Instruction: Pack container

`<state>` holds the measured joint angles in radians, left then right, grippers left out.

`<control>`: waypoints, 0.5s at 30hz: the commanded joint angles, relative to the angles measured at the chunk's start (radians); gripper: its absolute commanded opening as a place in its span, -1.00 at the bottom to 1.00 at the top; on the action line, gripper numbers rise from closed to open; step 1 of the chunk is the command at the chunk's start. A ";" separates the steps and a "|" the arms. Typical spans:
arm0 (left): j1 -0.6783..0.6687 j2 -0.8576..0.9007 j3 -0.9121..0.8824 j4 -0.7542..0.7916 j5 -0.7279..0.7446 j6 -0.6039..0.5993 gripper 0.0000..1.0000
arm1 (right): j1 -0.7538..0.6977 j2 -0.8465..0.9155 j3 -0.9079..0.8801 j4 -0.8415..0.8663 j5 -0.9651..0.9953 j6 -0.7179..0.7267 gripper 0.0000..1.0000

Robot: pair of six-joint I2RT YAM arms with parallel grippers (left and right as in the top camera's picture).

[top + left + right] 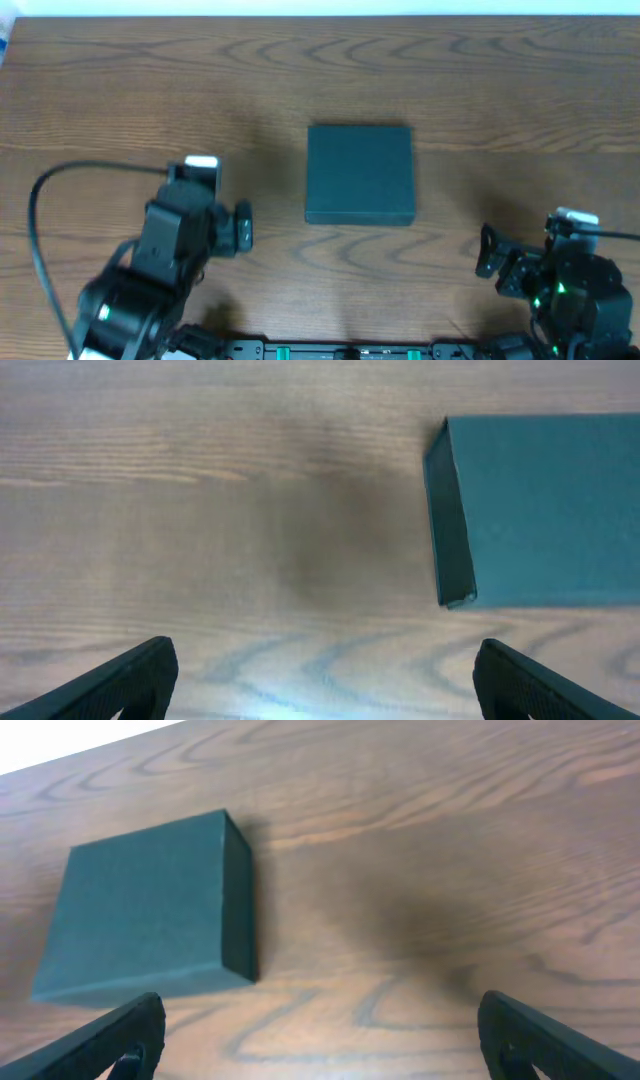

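A brown wooden table (480, 80) with a wavy, looping grain was seen across the whole overhead view. A soft, dark shadow was cast on its bare surface in both wrist views. A white strip (320, 7) was shown beyond the far edge. A small blue patch (3, 40) at the left border could not be identified.

In the left wrist view the container (545, 510) runs off the right edge, so its far side is unseen. Its shut lid hides the inside, and its hinge cannot be made out. The left fingers (140, 675) and right fingers (125, 1035) show only partly, cut by the bottom edge. Overhead, the left arm (150, 270) and right arm (575, 295) are cropped below.
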<state>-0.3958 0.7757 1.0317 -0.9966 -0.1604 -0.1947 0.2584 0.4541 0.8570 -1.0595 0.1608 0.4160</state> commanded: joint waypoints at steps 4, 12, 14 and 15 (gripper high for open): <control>-0.005 -0.106 -0.063 -0.040 0.003 -0.106 0.91 | 0.020 -0.012 0.002 -0.011 -0.143 -0.009 0.99; -0.005 -0.109 -0.063 -0.152 0.004 -0.108 0.91 | 0.020 -0.012 0.001 -0.047 -0.188 -0.010 0.98; -0.005 -0.109 -0.063 -0.163 0.004 -0.108 0.91 | 0.020 -0.012 0.001 -0.052 -0.188 -0.010 0.98; -0.005 -0.109 -0.063 -0.163 0.004 -0.108 0.91 | 0.020 -0.012 0.001 -0.054 -0.188 -0.010 0.98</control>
<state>-0.3965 0.6693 0.9756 -1.1542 -0.1604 -0.2920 0.2672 0.4469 0.8570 -1.1091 -0.0135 0.4160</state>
